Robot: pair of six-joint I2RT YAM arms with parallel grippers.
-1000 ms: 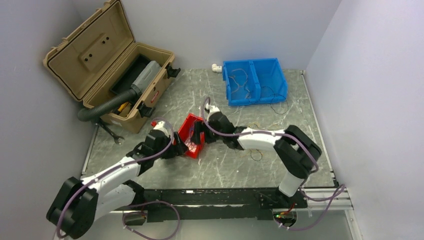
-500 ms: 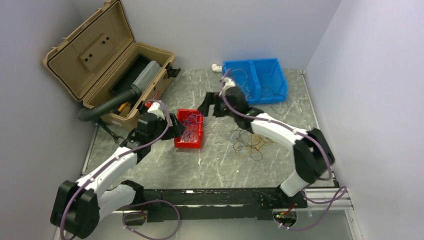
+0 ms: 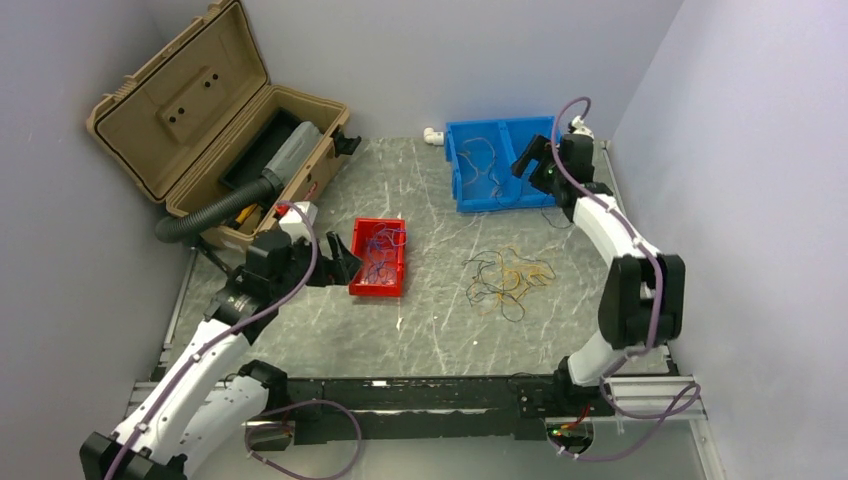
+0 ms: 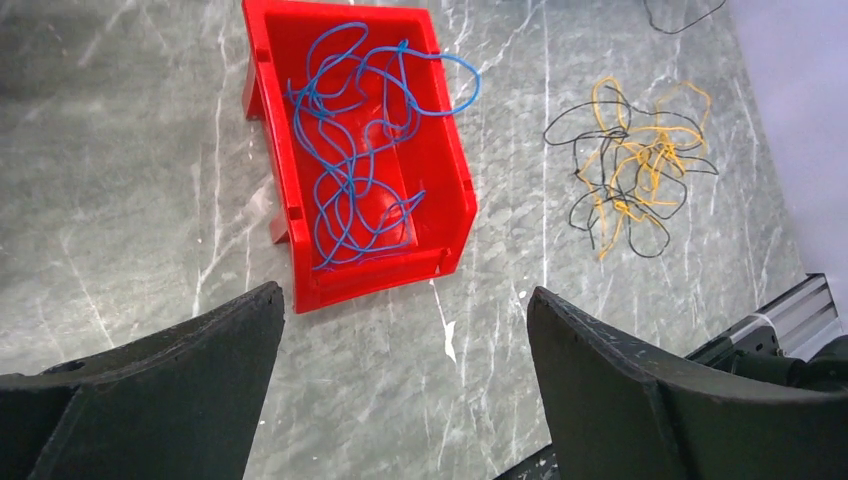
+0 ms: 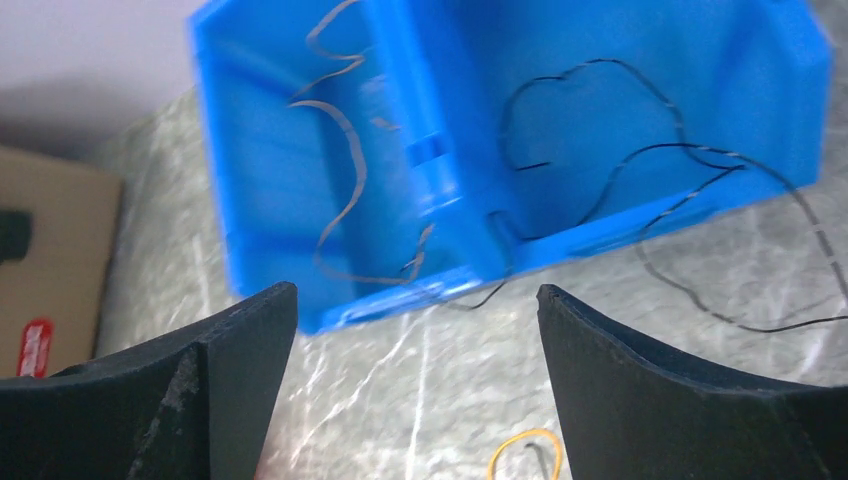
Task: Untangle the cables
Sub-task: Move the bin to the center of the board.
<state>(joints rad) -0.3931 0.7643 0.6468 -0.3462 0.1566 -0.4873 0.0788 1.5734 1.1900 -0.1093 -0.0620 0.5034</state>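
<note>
Seen from above, blue cables point(image 3: 380, 248) fill the red bin point(image 3: 376, 290) mid-table point(image 3: 430, 330). A yellow-and-black tangle point(image 3: 505, 278) lies loose nearer the right edge, and thin strands point(image 3: 478, 160) sit in the blue bin point(image 3: 480, 203) at the far edge. In the left wrist view, the left jaws are wide open and empty, just short of the red bin point(image 4: 300, 190). In the right wrist view, the right jaws are wide open and empty over the blue bin point(image 5: 760, 100).

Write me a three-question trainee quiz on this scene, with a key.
1. True or false: the blue wires lie in the red bin.
2. Where is the black-and-yellow tangle? A in the red bin; B on the table; C lifted in the air.
3. Fill in: the left gripper and the right gripper are both ___.
Key: 1 true; 2 B; 3 open.
</note>
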